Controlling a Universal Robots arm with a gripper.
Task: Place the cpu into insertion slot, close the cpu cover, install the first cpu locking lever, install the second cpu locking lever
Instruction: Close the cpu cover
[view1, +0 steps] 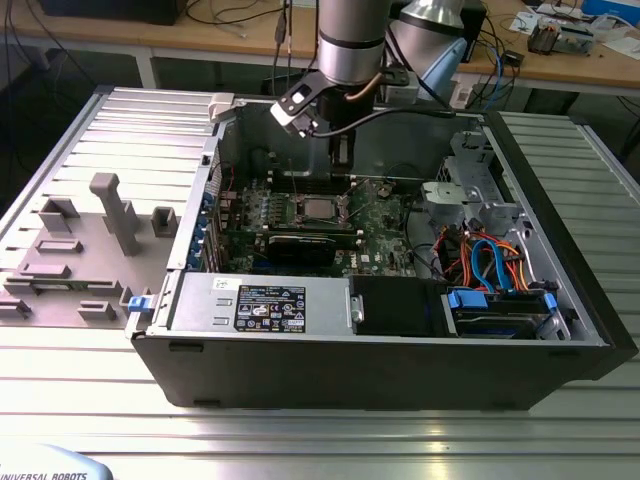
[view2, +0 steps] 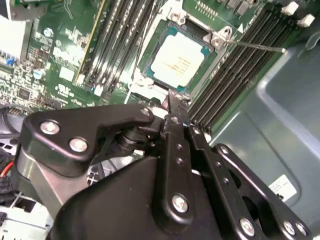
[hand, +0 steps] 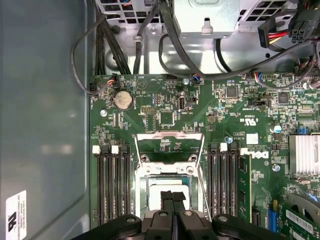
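Fingers (hand: 166, 199): two narrow black bars.
Gripper (hand: 173, 196): matte black linkage plates with rounded ends.
Screws (view2: 180, 202): silver round heads on the pivots behind the fingers.
Arm (view1: 351, 40): smooth silver-grey cylinder above the fingers.
Cable (view1: 405, 112): black, looping off the wrist.

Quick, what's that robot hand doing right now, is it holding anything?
Hand: closed, holding nothing, poised above the cpu.

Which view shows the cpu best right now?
The second wrist view: the cpu lies in the insertion slot, top plainly visible. In the first wrist view the gripper covers part of it; the exterior view shows it from afar.
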